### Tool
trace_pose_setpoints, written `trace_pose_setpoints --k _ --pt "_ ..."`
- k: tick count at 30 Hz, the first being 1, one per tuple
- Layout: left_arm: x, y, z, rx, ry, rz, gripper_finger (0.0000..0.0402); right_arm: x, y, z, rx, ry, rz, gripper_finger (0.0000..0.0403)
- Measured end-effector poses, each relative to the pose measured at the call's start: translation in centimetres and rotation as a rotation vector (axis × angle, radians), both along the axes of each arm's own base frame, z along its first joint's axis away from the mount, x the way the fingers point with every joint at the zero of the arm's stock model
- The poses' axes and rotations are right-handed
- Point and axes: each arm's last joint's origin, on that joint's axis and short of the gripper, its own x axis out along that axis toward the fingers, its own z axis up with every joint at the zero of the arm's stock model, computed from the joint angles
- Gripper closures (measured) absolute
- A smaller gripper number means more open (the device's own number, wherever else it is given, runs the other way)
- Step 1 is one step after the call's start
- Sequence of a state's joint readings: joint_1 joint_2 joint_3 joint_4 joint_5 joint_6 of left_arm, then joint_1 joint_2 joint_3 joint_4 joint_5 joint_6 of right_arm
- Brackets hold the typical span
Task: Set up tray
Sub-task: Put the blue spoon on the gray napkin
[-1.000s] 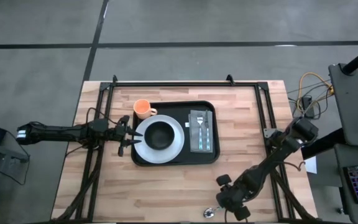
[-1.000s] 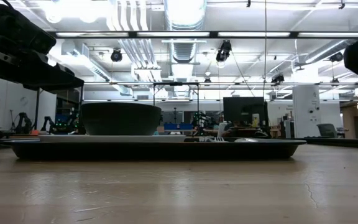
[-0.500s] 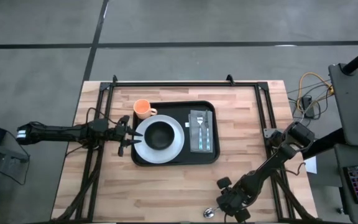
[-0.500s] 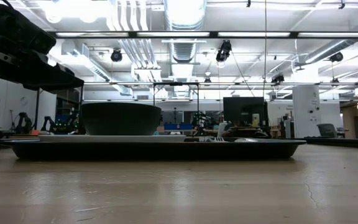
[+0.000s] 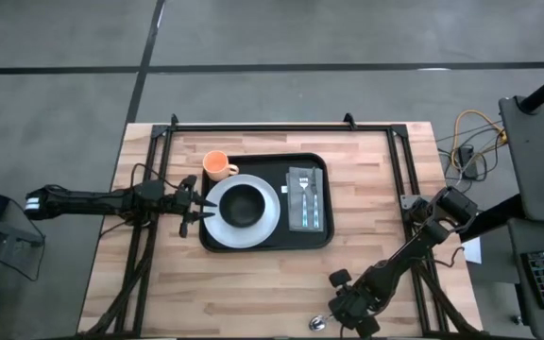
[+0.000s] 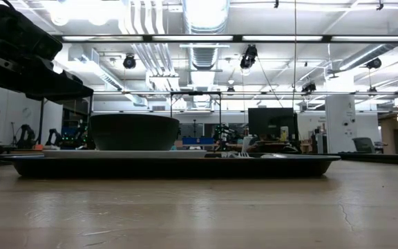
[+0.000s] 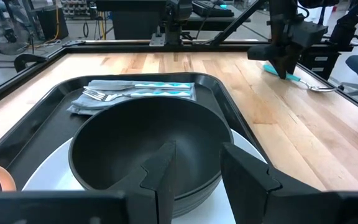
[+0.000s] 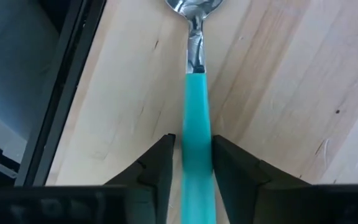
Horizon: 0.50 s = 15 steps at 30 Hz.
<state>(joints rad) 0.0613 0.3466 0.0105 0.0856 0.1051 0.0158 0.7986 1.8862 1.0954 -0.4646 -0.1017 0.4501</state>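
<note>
A spoon (image 8: 196, 68) with a teal handle lies on the wooden table by its near edge, right of centre; its metal bowl (image 5: 319, 323) shows in the high view. My right gripper (image 8: 193, 162) stands over it, shut on the handle. The black tray (image 5: 286, 238) holds a white plate (image 5: 270, 223) with a black bowl (image 5: 243, 204), an orange cup (image 5: 218, 166) and a grey napkin (image 5: 307, 198) bearing a fork and a knife. My left gripper (image 7: 197, 168) waits open at the plate's left edge, nothing between its fingers. My right gripper pinches the spoon's teal handle (image 8: 196, 127) between its two fingers, one on each long side, well back from the metal bowl. The fingers come steeply from above and lie across the handle. The spoon lies on the table.
A black metal frame (image 5: 253, 126) runs along the table's far edge and down both sides. The table's near edge (image 8: 67, 93) lies close beside the spoon. Bare wood stretches between the tray and the spoon.
My right gripper has sunk toward the spoon at the table's near edge; in the low view its dark body has dropped lower at the right border. The tray and what it holds have kept still.
</note>
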Motion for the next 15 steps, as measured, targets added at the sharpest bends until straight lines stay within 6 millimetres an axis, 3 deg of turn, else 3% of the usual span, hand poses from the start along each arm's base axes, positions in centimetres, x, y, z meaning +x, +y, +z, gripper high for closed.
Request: trace_pose_setpoints --k 8,15 --pt "0.0 0.0 0.02 0.0 -0.001 0.0 0.0297 0.01 -0.02 -0.05 0.005 0.007 -0.003 0.0359" --pt "0.0 0.0 0.03 0.0 -0.001 0.0 0.0297 -0.01 -0.04 -0.12 0.007 0.015 -0.011 0.0351"
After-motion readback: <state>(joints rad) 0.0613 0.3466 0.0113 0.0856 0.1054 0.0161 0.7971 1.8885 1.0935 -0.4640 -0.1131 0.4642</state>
